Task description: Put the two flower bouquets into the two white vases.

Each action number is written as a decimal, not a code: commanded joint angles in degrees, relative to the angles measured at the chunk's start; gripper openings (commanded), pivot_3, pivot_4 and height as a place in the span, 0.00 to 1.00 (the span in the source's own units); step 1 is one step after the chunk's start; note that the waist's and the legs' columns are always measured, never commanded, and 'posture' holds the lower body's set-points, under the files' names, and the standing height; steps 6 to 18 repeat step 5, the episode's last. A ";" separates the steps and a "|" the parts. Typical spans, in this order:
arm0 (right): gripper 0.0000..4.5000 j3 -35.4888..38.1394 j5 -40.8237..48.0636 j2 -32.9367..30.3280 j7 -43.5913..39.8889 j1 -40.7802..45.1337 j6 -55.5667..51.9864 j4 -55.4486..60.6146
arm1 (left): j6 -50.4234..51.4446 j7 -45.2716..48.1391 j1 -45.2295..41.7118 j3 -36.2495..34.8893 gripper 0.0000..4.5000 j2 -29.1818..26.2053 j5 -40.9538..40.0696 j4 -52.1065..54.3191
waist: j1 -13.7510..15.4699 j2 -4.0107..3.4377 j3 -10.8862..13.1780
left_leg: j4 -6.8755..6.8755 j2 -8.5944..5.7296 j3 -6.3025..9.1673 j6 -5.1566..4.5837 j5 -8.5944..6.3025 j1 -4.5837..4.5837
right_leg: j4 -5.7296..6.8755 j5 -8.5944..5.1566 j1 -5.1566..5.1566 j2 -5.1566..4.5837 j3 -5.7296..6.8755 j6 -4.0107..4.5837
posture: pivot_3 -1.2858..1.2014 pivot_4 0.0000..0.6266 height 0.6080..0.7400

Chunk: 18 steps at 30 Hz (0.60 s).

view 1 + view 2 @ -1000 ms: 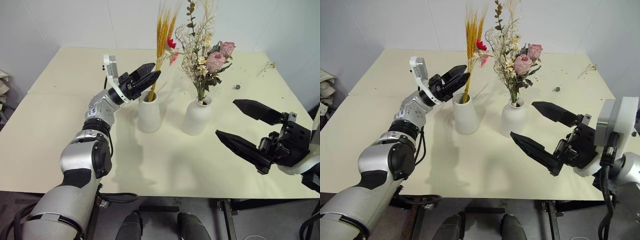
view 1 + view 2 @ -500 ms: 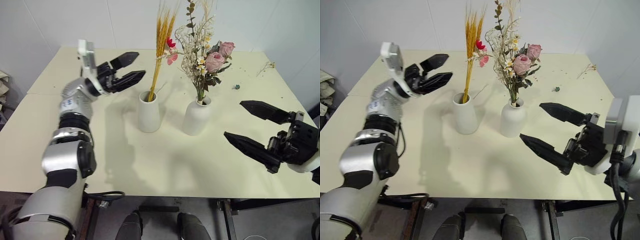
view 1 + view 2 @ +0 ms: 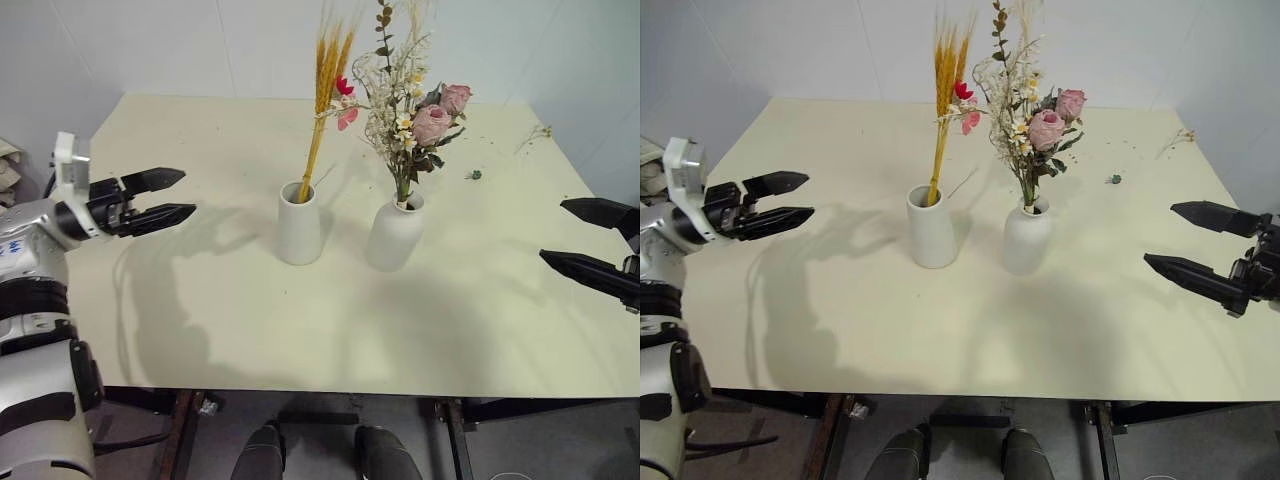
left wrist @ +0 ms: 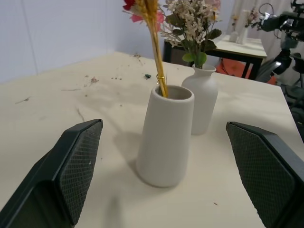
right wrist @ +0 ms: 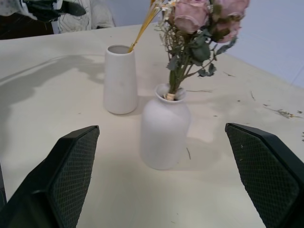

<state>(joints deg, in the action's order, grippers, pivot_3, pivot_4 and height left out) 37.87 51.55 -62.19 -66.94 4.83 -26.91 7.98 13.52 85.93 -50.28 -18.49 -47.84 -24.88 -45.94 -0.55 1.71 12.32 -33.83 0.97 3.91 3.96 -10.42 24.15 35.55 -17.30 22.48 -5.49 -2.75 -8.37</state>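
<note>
Inside vases [image 3: 299, 224] — bouquets [image 3: 400, 95] upright; stems vertical, heads up.

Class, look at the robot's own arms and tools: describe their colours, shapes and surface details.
The left arm has silver shells with black joints and a white block at the wrist. The left tool and the right tool each have two long, tapering black fingers, with a fine crosshatch pattern on the inner faces.
</note>
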 commanded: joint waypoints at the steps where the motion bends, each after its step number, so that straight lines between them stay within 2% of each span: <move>1: 1.00 -0.40 -0.92 -0.45 -1.20 2.12 0.36 -0.49 | 1.79 -0.57 0.56 -2.90 0.99 -1.09 -3.55 3.74 | -0.05 0.00 0.00 | 0.00 0.01 0.00 0.00 0.00 0.01 | 0.01 0.00 0.02 0.00 0.01 0.00 | 0.52 0.24 1.00; 5: 1.00 -1.05 -1.17 1.41 -0.12 3.17 0.09 0.71 | 1.87 -2.23 0.91 -3.60 0.99 -1.03 -4.17 4.77 | -0.06 0.00 0.00 | -0.01 0.00 0.00 0.00 0.00 0.00 | 0.03 0.00 0.01 0.00 0.01 0.00 | 0.52 0.24 1.00; 18: 1.00 -1.05 -1.17 1.41 -0.12 3.17 0.09 0.71 | 1.87 -2.23 0.91 -3.60 0.99 -1.03 -4.17 4.77 | -0.06 0.00 0.00 | -0.01 0.00 0.00 0.00 0.00 0.00 | 0.03 0.00 0.01 0.00 0.01 0.00 | 0.52 0.24 1.00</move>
